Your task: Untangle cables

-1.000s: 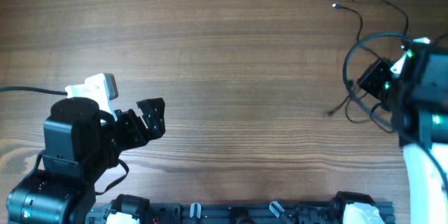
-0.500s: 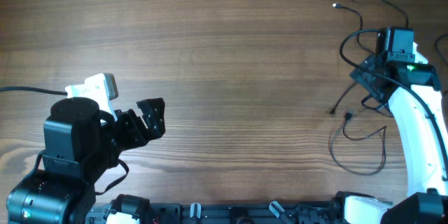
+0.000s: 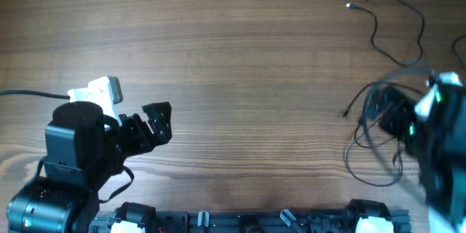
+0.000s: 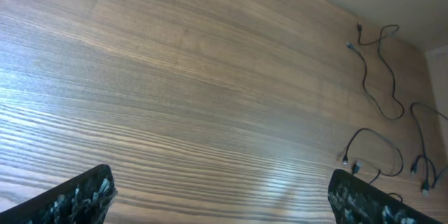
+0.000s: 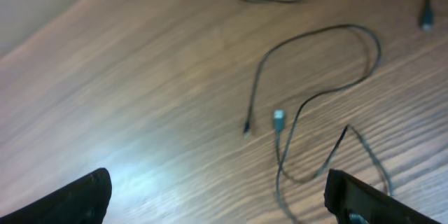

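Note:
One thin black cable (image 3: 399, 16) lies stretched along the far right of the table, its silvery plug tip (image 3: 349, 5) pointing left. A second cable (image 3: 362, 162) lies in loose loops at the right, partly under my blurred right arm. My right gripper (image 3: 387, 113) hovers over it, open and holding nothing. In the right wrist view the looped cable (image 5: 316, 92) and a plug tip (image 5: 278, 117) lie on the wood ahead of the open right gripper (image 5: 220, 199). My left gripper (image 3: 157, 121) stands open far to the left. Both cables (image 4: 379, 70) show far off beyond the left gripper (image 4: 220, 199).
The wooden table (image 3: 240, 58) spreads between the two arms. A thick black wire (image 3: 29, 94) runs from the left arm to the table's left edge. A dark rail with clamps (image 3: 247, 222) lines the near edge.
My right gripper went from shut to open and let go of the cable, which now lies in loops on the table. The right arm swung toward the near edge. The left arm stayed still.

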Robot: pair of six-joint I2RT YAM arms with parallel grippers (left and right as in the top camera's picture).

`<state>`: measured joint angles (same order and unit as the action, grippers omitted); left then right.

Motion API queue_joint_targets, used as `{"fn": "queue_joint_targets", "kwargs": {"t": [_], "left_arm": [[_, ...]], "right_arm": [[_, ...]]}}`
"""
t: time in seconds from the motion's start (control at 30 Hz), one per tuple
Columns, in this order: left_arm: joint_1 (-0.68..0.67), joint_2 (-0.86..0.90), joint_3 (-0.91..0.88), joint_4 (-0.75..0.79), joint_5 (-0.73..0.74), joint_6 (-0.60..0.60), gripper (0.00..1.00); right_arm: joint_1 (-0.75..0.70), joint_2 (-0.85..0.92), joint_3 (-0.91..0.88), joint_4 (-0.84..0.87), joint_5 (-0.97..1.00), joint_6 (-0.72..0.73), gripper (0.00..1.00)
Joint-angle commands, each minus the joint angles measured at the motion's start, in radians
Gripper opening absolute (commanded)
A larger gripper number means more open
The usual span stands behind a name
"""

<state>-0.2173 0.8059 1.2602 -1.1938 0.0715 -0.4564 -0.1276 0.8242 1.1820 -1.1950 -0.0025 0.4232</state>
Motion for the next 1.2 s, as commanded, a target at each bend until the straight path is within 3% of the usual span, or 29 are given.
{"fn": "queue_joint_targets", "kwargs": {"t": [0.0,0.23,0.3,0.4,0.57,0.63,0.7,0.87,1.03,1.17], "left_arm": [[-0.003,-0.002,0.002,0.003,-0.010,0.015,1.00],[-0.003,-0.002,0.002,0.003,-0.010,0.015,1.00],[-0.003,-0.002,0.002,0.003,-0.010,0.015,1.00],[-0.003,-0.002,0.002,0.003,-0.010,0.015,1.00],[-0.003,-0.002,0.002,0.003,-0.010,0.015,1.00],[-0.003,-0.002,0.002,0.003,-0.010,0.015,1.00],[-0.003,-0.002,0.002,0.003,-0.010,0.015,1.00],[-0.003,-0.002,0.002,0.003,-0.010,0.016,1.00],[-0.003,-0.002,0.002,0.003,-0.010,0.016,1.00],[-0.003,-0.002,0.002,0.003,-0.010,0.016,1.00]], "right_arm": [[0.003,-0.129,0.015,-0.053,-0.085,-0.065,1.00],[0.018,-0.246,0.015,-0.170,-0.039,-0.070,0.99],[0.017,-0.246,0.014,-0.211,-0.042,-0.189,1.00],[0.017,-0.246,0.014,-0.229,-0.077,-0.173,1.00],[0.017,-0.246,-0.052,-0.185,-0.232,0.025,1.00],[0.017,-0.245,-0.121,-0.130,-0.175,0.138,1.00],[0.017,-0.240,-0.245,-0.099,-0.053,0.420,1.00],[0.017,-0.159,-0.494,0.084,0.116,0.669,1.00],[0.017,0.060,-0.554,0.287,0.190,0.706,1.00],[0.017,0.360,-0.554,0.454,0.268,0.702,0.95]]}}
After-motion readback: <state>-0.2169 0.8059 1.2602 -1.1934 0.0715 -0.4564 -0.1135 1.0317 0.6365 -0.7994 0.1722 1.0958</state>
